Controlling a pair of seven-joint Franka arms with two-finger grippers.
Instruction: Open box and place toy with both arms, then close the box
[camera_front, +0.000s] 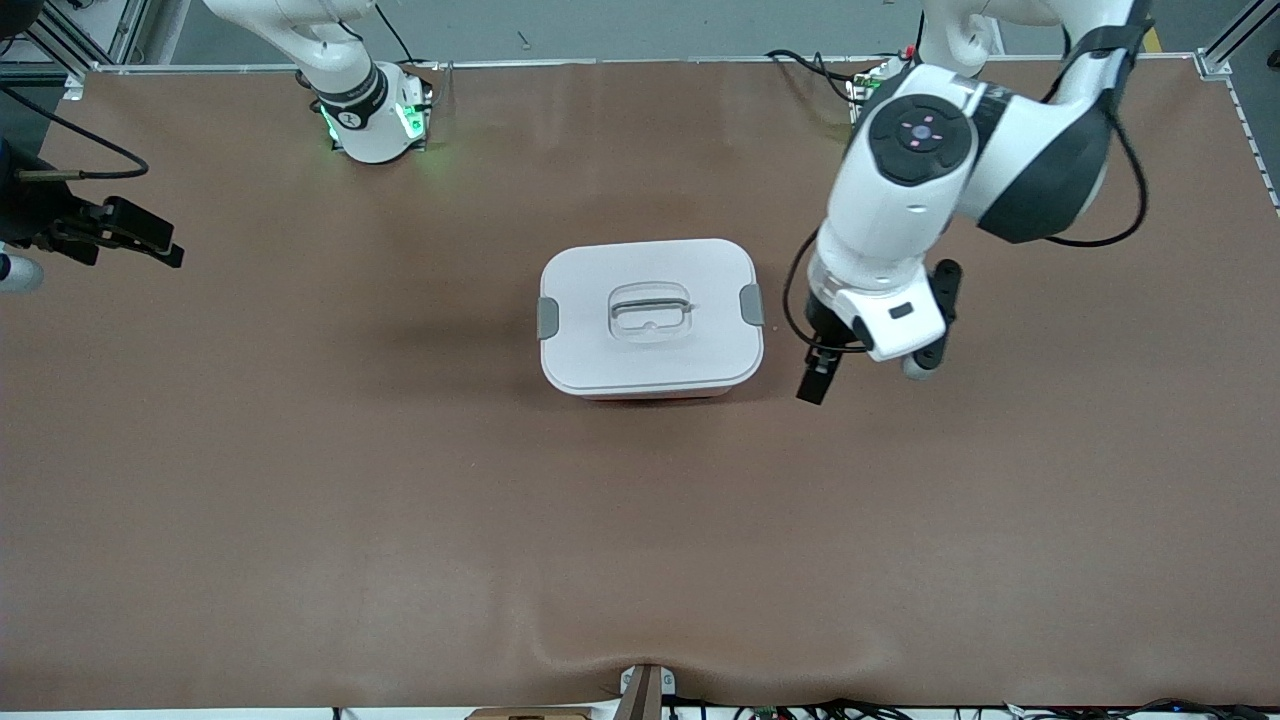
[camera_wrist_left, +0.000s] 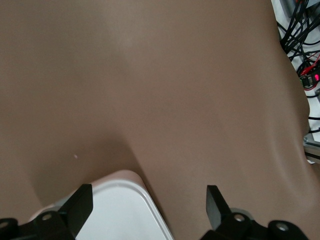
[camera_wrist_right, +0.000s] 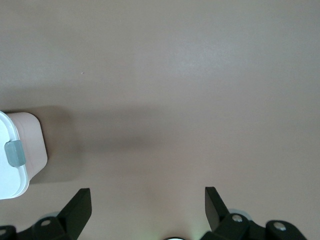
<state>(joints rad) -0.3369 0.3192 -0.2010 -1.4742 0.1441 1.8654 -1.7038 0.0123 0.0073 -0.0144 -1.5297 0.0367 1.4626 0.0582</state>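
The box (camera_front: 650, 318) stands closed at the middle of the table, white lid on, with grey clips (camera_front: 751, 304) at both ends and a clear handle (camera_front: 649, 311) on top. The toy is out of view. My left gripper (camera_front: 830, 370) is open and empty, hanging just off the box's end toward the left arm. In the left wrist view a lid corner (camera_wrist_left: 120, 210) lies between the open fingers of the left gripper (camera_wrist_left: 150, 205). My right gripper (camera_front: 140, 235) is open and empty over the right arm's end of the table. The right wrist view shows the right gripper (camera_wrist_right: 147, 205) over bare mat, with the box (camera_wrist_right: 22, 150) off to the side.
A brown mat (camera_front: 400, 480) covers the table. The arm bases (camera_front: 375, 120) stand along the top edge of the front view. Cables (camera_wrist_left: 300, 45) lie past the table edge.
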